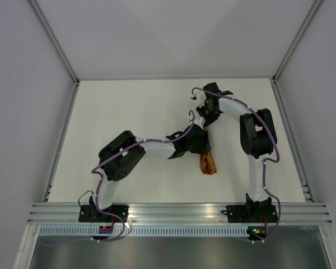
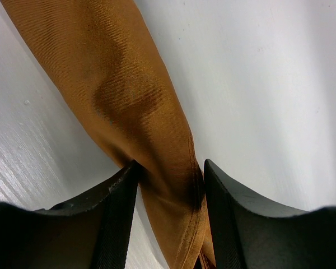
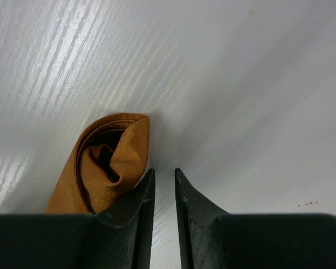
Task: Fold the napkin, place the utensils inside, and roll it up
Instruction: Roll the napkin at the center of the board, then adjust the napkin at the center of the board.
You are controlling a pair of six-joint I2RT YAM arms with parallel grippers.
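Napkin (image 2: 140, 101) runs thru L hand (image 2: 171, 163) — grip unclear; R hand (image 3: 164, 171) beside its end, slightly parted, empty.

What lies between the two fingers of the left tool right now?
The rolled napkin passes between the left tool's fingers, lying on the table; the left wrist view shows it.

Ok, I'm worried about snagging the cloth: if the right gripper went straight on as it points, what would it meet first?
Probably bare table: only that shows between the fingers of the right gripper. The napkin ends just beside one finger, which might brush it; depth is unclear.
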